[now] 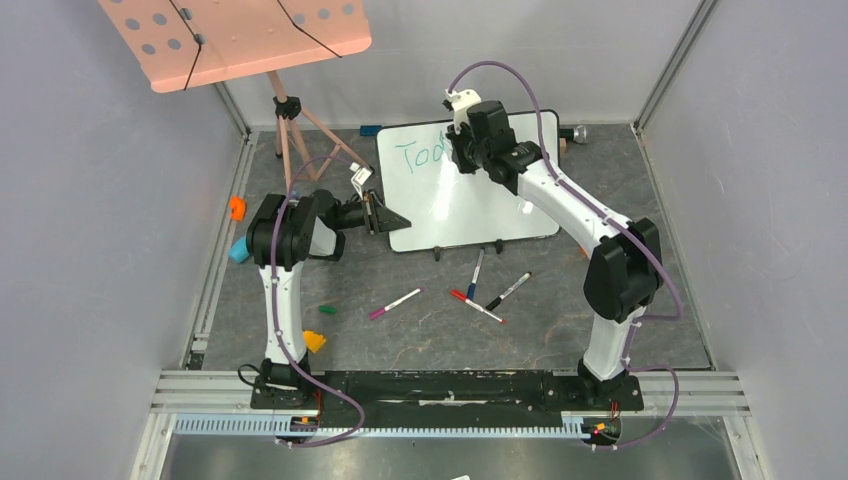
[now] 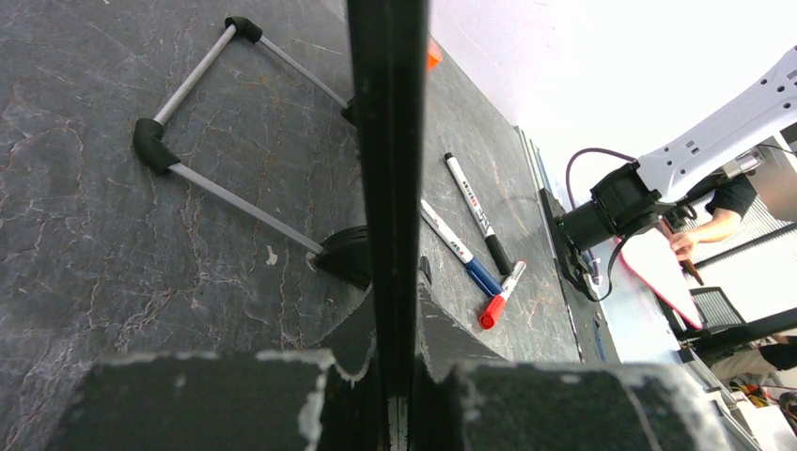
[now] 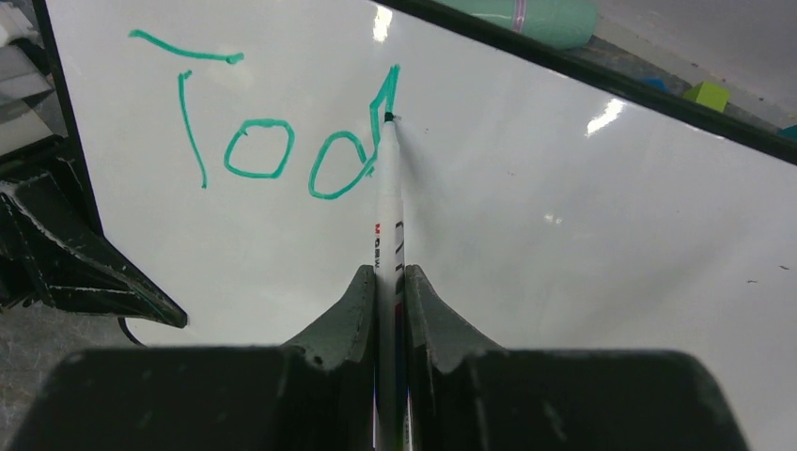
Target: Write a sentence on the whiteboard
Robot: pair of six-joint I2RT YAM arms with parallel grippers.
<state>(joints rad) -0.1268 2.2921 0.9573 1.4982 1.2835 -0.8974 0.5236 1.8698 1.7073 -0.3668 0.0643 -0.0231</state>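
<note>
A marker (image 3: 385,211) is clamped in the right hand (image 3: 385,282), tip on the whiteboard's (image 3: 583,244) teal sentence (image 3: 289,141), "Tod". The board, stood far-centre on the dark table (image 1: 560,320), is pinched by the left hand (image 1: 385,215).

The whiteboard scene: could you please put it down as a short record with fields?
board: whiteboard, propped on its feet
written: sentence reads "Tod" so far, teal
right gripper: jaws shut on marker, tip at the d
left gripper: jaws shut on whiteboard's left frame edge
spare: four loose markers lie before the board
</note>
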